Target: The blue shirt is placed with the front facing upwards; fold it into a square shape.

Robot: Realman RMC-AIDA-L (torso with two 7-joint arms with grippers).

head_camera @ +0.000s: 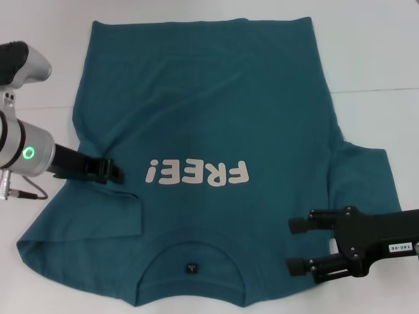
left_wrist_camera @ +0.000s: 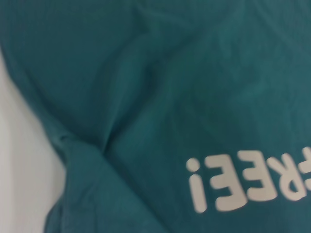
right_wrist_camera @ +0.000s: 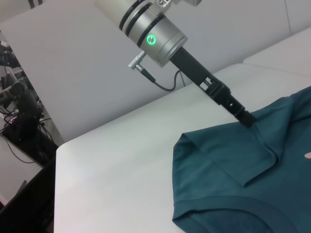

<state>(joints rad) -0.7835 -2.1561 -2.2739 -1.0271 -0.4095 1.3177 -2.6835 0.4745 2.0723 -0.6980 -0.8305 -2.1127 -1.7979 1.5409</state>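
Note:
The blue shirt [head_camera: 196, 118] lies flat on the white table [head_camera: 373, 52], front up, with white "FREE!" lettering [head_camera: 196, 173] and the collar with its dark tag [head_camera: 190, 267] at the near edge. Its left sleeve is creased inward. My left gripper [head_camera: 116, 174] is at the shirt's left side near the armpit, slightly open and holding no fabric; it also shows in the right wrist view [right_wrist_camera: 247, 120]. My right gripper [head_camera: 296, 245] is open and empty over the shirt's right shoulder. The left wrist view shows wrinkled shirt [left_wrist_camera: 146, 87] and lettering [left_wrist_camera: 243, 187].
A seam [head_camera: 376, 91] runs across the table at the far right. The right sleeve [head_camera: 366, 176] spreads out beside the right arm. Past the table's edge on the left arm's side stand dark equipment and cables [right_wrist_camera: 22, 116]. Bare table [right_wrist_camera: 121, 160] lies beside the shirt there.

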